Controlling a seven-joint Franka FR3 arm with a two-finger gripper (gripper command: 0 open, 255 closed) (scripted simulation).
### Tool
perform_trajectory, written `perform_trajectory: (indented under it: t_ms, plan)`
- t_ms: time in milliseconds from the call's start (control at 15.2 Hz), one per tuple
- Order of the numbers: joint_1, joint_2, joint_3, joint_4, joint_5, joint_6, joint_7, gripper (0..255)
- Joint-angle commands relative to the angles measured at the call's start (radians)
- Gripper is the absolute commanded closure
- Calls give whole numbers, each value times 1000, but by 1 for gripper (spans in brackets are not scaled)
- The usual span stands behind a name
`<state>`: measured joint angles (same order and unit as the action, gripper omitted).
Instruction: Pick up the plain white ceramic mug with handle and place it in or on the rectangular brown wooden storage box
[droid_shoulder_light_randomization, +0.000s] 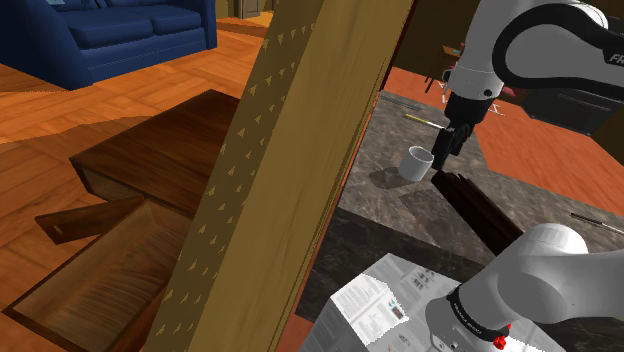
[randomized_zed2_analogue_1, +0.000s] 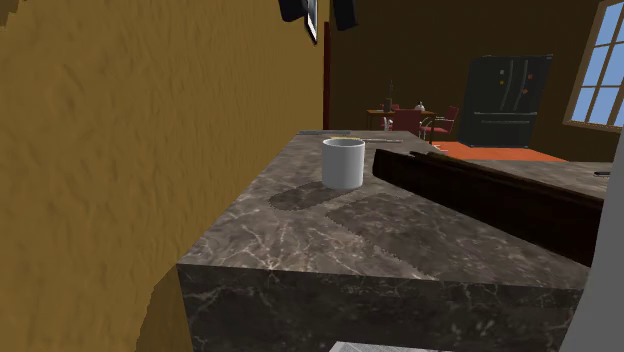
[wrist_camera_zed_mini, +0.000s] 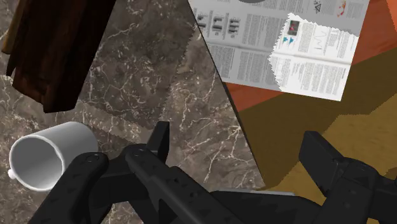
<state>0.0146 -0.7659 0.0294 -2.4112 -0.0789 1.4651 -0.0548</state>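
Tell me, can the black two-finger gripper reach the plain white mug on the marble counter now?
Probably yes: the open gripper hangs near the mug, nothing stands between them, and the dark brown wooden box lies aside.

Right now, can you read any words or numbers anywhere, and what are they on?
"FR", cut off at the picture's edge: on the white arm.
Printed pages covering the stand: too small to read.
On the white mug: no writing.
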Motion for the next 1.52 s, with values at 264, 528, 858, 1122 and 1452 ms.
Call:
perform_trajectory:
  t_ms: [264,528,858,1122,1452]
  plan:
    - [-32,57,-73,-34,-48,117,-61,0]
    - [-61,137,-147,-47,-86,235,-119,0]
    - [-90,267,-237,-32,-114,381,-194,0]
    - [-106,390,-307,5,-112,491,-260,0]
    - [-120,564,-386,80,-68,612,-359,0]
